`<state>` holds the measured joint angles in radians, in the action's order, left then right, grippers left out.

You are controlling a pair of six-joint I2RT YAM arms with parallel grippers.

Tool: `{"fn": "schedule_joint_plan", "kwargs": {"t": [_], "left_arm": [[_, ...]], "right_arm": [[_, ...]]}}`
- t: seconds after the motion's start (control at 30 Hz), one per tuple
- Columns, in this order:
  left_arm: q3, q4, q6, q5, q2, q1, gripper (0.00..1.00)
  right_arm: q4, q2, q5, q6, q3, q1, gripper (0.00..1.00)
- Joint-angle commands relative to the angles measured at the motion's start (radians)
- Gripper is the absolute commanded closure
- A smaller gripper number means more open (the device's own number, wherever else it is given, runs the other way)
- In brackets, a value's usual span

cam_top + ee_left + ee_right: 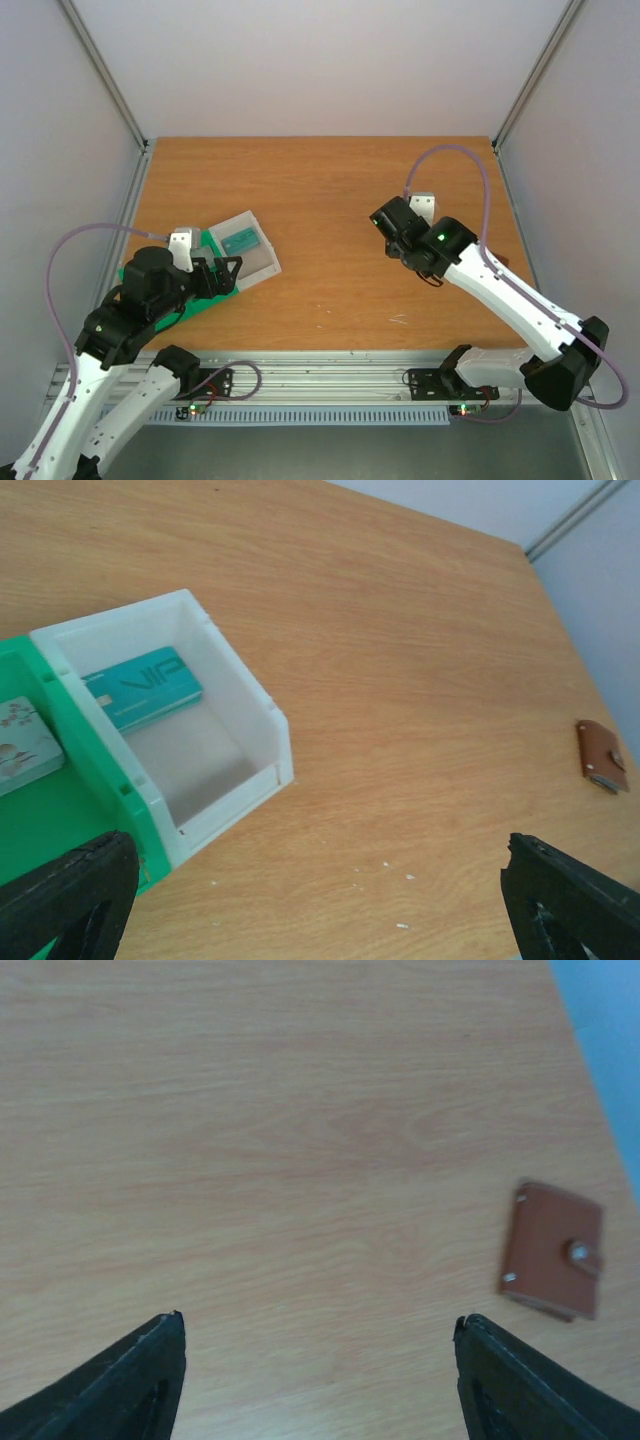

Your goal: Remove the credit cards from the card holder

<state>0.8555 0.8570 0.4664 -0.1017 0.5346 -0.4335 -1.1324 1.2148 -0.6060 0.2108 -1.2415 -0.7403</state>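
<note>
While the right claw (pixel 320 1360) and left claw (pixel 315 900) both gape wide and empty, the card holder (pixel 552 1250) lies shut on the worktop (pixel 300 1110).
Only the wrist views catch the holder, off to one side of the right claw's fingers; from above, the right arm hides it. The left wrist view and the top view show a teal card (pixel 140 685) in the box (pixel 250 720).

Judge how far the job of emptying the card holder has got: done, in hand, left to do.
Done: little that shows. One pale blotched card lies on the green tray and a teal card in the white box; whether either came from the holder is unclear. In hand: nothing; the right pincer stands open over bare table, the card holder beside it, snapped shut. Left: open it, pull the cards.
</note>
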Motion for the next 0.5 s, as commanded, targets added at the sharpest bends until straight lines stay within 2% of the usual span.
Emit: {"fn": "schedule_joint_plan", "kwargs": {"t": [0.0, 0.23, 0.47], "left_arm": [[-0.017, -0.002, -0.027, 0.088, -0.002, -0.002, 0.01], [-0.016, 0.013, -0.026, 0.098, 0.022, -0.002, 0.01], [-0.009, 0.024, -0.042, 0.067, 0.050, -0.002, 0.01]], "right_arm": [[-0.002, 0.051, -0.119, -0.004, -0.004, 0.071, 0.29], [0.039, 0.225, -0.145, 0.023, 0.021, 0.264, 0.40], [0.047, 0.394, -0.085, 0.074, 0.015, 0.497, 0.40]]}}
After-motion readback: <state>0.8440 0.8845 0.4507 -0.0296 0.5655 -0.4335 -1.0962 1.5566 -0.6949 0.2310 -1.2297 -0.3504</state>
